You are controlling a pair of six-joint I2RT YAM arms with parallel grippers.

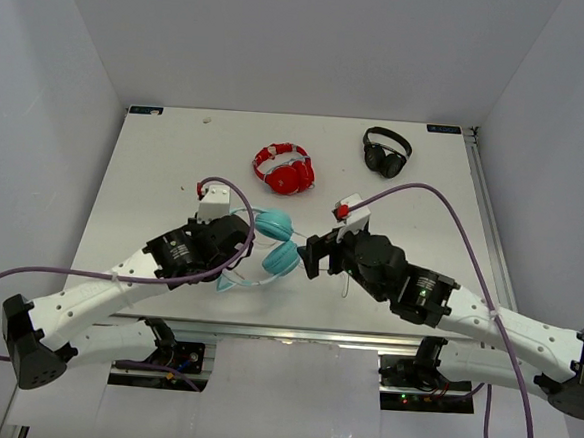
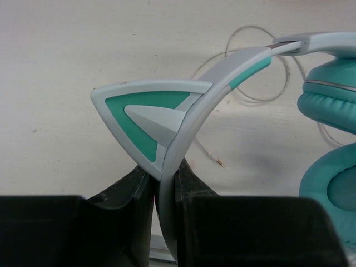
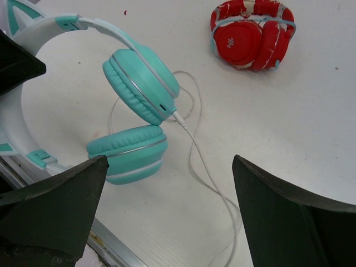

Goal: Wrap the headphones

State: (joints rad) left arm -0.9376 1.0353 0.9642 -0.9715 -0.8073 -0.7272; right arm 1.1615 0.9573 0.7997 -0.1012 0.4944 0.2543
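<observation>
The teal headphones hang in the air over the table's near middle, ear cups to the right of my left gripper. In the left wrist view my left gripper is shut on the pale headband just below a cat-ear point. The thin white cable runs loose from the upper ear cup across the table and between my right gripper's open fingers. My right gripper is open and empty, just right of the lower ear cup.
Red headphones lie at the middle back, also in the right wrist view. Black headphones lie at the back right. The table's metal front edge runs just below the teal headphones.
</observation>
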